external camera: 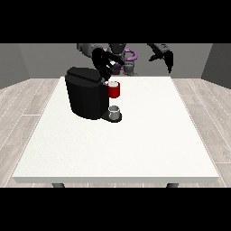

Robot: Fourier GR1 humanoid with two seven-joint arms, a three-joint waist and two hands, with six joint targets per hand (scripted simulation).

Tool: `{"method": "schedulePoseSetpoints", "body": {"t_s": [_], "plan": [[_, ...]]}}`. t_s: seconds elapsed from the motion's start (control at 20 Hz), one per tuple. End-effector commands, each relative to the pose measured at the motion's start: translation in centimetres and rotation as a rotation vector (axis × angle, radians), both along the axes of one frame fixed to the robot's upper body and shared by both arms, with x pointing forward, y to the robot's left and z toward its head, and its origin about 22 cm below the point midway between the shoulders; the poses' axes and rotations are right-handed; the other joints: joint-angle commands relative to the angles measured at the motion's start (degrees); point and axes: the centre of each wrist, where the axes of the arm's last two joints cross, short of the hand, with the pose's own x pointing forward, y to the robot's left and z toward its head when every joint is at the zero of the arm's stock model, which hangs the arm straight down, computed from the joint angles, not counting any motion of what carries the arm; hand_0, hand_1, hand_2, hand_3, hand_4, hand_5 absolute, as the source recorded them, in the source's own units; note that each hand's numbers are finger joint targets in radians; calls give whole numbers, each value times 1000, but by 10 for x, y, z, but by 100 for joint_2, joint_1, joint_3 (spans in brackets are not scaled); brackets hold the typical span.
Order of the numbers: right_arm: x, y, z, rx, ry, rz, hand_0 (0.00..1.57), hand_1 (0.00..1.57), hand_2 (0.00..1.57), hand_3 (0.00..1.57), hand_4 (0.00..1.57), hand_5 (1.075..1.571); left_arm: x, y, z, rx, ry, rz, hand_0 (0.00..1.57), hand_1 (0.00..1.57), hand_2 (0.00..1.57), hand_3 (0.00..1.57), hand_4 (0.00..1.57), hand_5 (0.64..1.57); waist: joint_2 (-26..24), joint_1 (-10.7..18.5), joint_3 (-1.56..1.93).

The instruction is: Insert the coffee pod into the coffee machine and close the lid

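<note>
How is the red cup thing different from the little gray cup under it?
The red pod holder is red; the gray cup is pale gray. The red one sits high on the coffee machine, just below the hand at the view's left; the gray one stands low on the machine's base. The red one looks slightly bigger. Both are small, round and upright.

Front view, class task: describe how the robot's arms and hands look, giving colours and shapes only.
Both hands are black with slim fingers: one at the view's left, one at the view's right. The arms look grey near the shoulders and dark towards the hands. No cables or markings can be made out.
</note>
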Motion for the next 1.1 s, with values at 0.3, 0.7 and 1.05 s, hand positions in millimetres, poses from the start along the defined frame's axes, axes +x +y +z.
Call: {"method": "schedulePoseSetpoints", "body": {"t_s": [0.3,0.7,1.05], "plan": [[-14,47,82,-52,-250,146,0,0,0,0,0,1571,15,-15,19,0,-63,-92,0,0,0,0,365,1571,443,937,-141],[-16,48,113,-82,-315,184,0,0,0,0,0,1571,25,-11,39,-19,-119,-125,0,0,0,0,0,1571,875,1201,-138],[1,67,113,-36,-371,176,0,0,0,0,0,1571,22,-31,48,4,-144,-177,0,0,0,0,272,1571,1088,1308,-137]]}}
